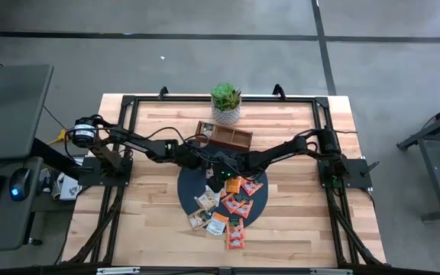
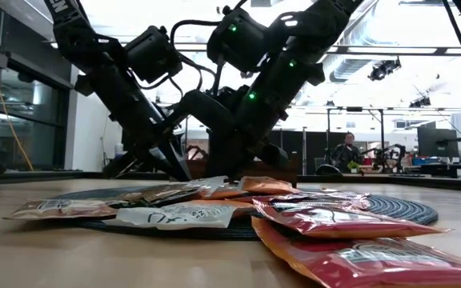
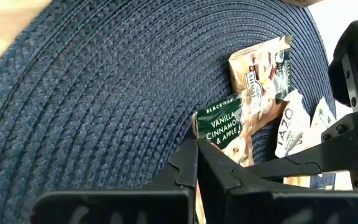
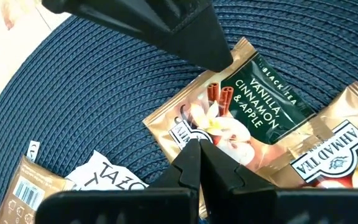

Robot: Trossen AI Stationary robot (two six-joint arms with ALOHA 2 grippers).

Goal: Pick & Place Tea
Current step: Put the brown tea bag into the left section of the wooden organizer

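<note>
Tea: sachets spread on mat | left gripper: pinched on tan vanilla sachet at its tips | right gripper: clenched, tips pressing that sachet's opposite edge, grasping nothing

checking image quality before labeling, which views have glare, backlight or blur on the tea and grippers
Low view: bright windows and ceiling behind leave both arms near-silhouettes, and the nearest red sachet is soft, glossy. High view: even light, sachets tiny on the dark mat. Left wrist view: left gripper blurred, shut on the vanilla sachet, whose print reads clearly. Right wrist view: sharp print, right gripper blurred.
</note>
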